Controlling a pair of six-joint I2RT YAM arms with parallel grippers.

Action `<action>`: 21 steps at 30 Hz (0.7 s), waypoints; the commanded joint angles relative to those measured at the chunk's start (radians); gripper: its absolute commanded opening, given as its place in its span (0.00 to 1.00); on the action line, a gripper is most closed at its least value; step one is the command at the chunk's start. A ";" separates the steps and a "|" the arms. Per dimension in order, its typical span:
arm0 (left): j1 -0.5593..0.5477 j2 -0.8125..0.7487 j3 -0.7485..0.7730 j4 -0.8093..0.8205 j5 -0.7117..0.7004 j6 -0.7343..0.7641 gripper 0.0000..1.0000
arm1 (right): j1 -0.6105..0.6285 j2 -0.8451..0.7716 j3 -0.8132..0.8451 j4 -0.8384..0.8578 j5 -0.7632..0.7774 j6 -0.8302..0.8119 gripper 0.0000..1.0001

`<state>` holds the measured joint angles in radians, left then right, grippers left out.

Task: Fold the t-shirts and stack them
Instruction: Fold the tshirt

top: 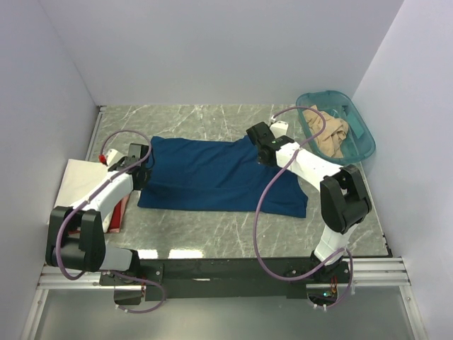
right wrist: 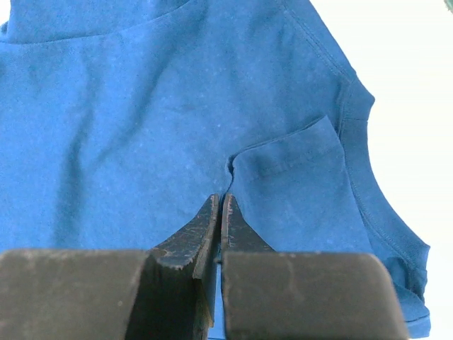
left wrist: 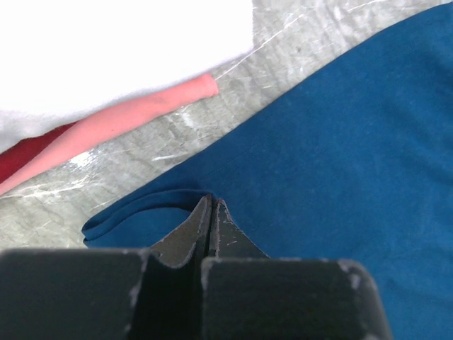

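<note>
Top view: navy t-shirt lies spread mid-desk between both arms; left wrist view: left pincer clamped on its curled hem; right wrist view: right pincer pinched together on a puckered fold beside the sleeve.
</note>
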<state>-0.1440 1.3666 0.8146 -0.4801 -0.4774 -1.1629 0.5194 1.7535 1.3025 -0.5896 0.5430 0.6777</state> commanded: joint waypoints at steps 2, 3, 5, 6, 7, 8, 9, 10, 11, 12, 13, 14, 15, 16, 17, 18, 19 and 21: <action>-0.002 0.008 0.047 -0.003 -0.030 0.020 0.01 | -0.012 -0.043 0.000 0.007 0.043 -0.007 0.00; -0.003 0.009 0.052 -0.003 -0.032 0.020 0.01 | -0.013 -0.043 0.000 0.008 0.043 -0.007 0.00; 0.000 0.015 0.060 -0.002 -0.033 0.023 0.01 | -0.015 -0.042 -0.002 0.010 0.038 -0.009 0.00; 0.000 0.020 0.063 0.000 -0.035 0.023 0.01 | -0.016 -0.038 -0.002 0.010 0.037 -0.009 0.00; 0.000 0.025 0.070 -0.002 -0.035 0.025 0.01 | -0.016 -0.037 0.001 0.011 0.037 -0.009 0.00; 0.001 0.038 0.077 -0.003 -0.036 0.023 0.01 | -0.018 -0.034 0.003 0.011 0.037 -0.009 0.00; 0.001 0.042 0.080 -0.003 -0.038 0.025 0.01 | -0.021 -0.031 0.004 0.011 0.035 -0.010 0.00; 0.001 0.049 0.086 0.000 -0.038 0.026 0.01 | -0.021 -0.028 0.009 0.013 0.037 -0.010 0.00; 0.003 0.060 0.087 0.001 -0.036 0.025 0.01 | -0.022 -0.022 0.012 0.008 0.035 -0.010 0.00; 0.003 0.065 0.092 0.003 -0.035 0.025 0.01 | -0.024 -0.020 0.014 0.010 0.035 -0.012 0.00; 0.003 0.077 0.096 0.006 -0.033 0.025 0.01 | -0.024 -0.019 0.015 0.011 0.035 -0.013 0.00; 0.003 0.081 0.095 0.011 -0.032 0.026 0.01 | -0.024 -0.014 0.017 0.013 0.034 -0.015 0.00; 0.004 0.089 0.098 0.011 -0.032 0.025 0.01 | -0.028 -0.011 0.021 0.013 0.034 -0.015 0.00; 0.004 0.095 0.100 0.014 -0.032 0.025 0.01 | -0.029 -0.009 0.023 0.013 0.032 -0.017 0.00; 0.004 0.106 0.100 0.017 -0.032 0.025 0.01 | -0.030 -0.002 0.026 0.013 0.032 -0.018 0.00; 0.006 0.111 0.101 0.018 -0.030 0.025 0.01 | -0.032 0.001 0.030 0.011 0.032 -0.018 0.00; 0.007 0.115 0.104 0.021 -0.029 0.025 0.01 | -0.033 0.004 0.030 0.011 0.032 -0.018 0.00; 0.009 0.124 0.107 0.024 -0.027 0.026 0.01 | -0.035 0.009 0.034 0.011 0.032 -0.018 0.00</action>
<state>-0.1413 1.4834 0.8837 -0.4747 -0.4873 -1.1587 0.4980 1.7580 1.3033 -0.5892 0.5415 0.6632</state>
